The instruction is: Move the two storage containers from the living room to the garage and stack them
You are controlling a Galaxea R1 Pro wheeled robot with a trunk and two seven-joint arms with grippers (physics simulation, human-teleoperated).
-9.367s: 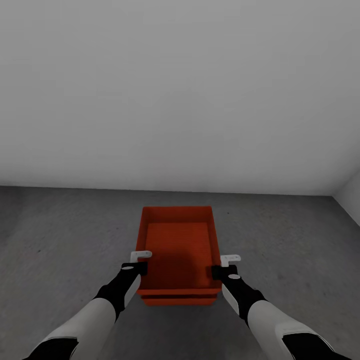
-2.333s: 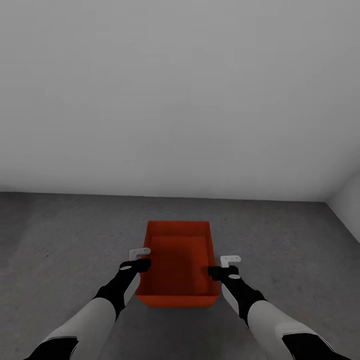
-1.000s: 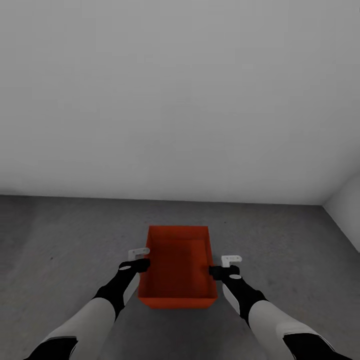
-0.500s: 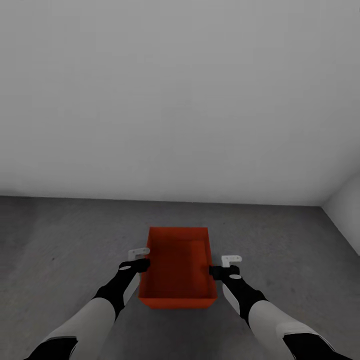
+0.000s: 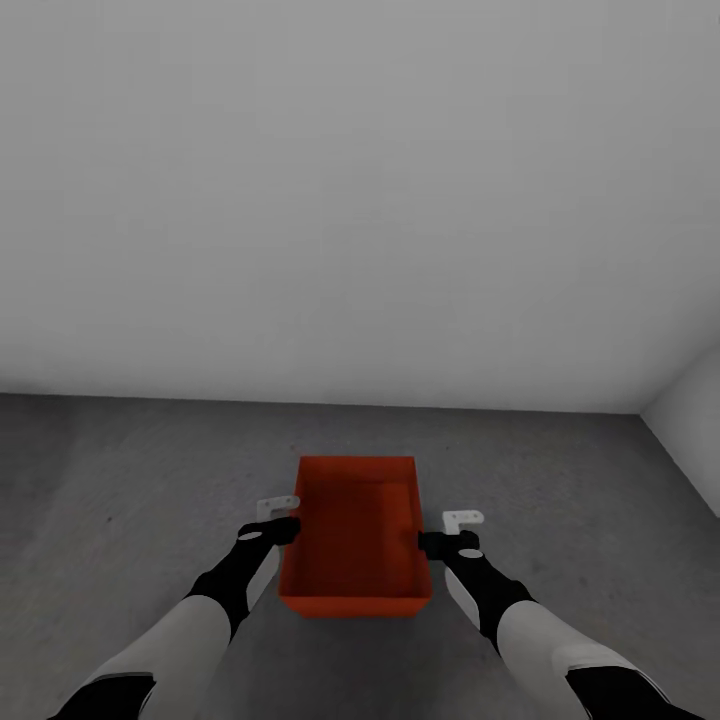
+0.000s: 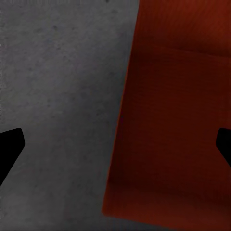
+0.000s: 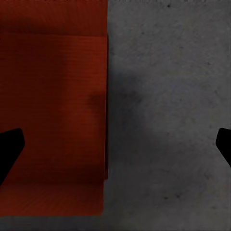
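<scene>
Fingers (image 6: 10,147) spread wide astride orange-red container (image 5: 355,535), lengthwise toward wall (image 5: 360,200).

A plain white-grey wall (image 5: 360,200) fills my view ahead, meeting a second wall (image 5: 690,420) in the corner at right.
</scene>
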